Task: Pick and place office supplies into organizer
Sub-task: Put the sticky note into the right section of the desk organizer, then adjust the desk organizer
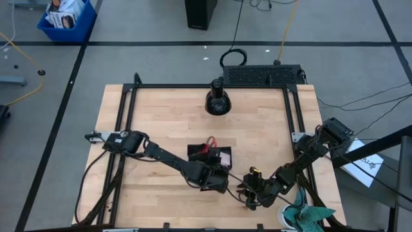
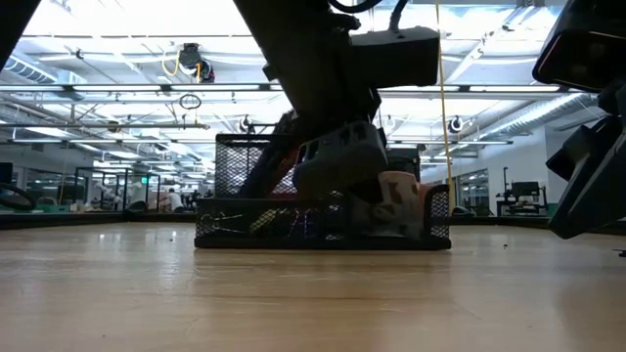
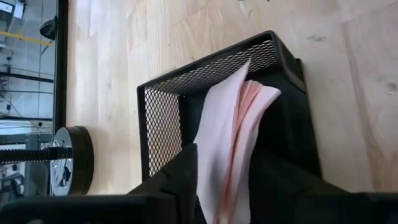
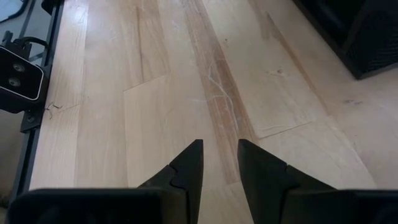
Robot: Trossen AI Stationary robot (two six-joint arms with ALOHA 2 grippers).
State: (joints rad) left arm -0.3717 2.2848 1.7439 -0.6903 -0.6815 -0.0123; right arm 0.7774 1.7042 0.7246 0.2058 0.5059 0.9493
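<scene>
Two dark arms reach over the wooden counter (image 1: 161, 116). The left tool (image 3: 221, 180) hangs above the black mesh organizer (image 3: 186, 81), its fingers parted either side of the pink sticky-note pad (image 3: 233, 137) (standing tilted in an end compartment). The right tool (image 4: 221, 165) hovers nearby over bare wood, slightly open, holding nothing.

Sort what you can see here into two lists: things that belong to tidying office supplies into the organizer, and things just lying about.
Part of the job:
- black mesh organizer
- pink sticky-note pad, between the left gripper jaws at the organizer
- red-handled scissors in the organizer

Just lying about:
- round black dome-shaped object
- teal-green cloth
- blue bin on the floor
</scene>
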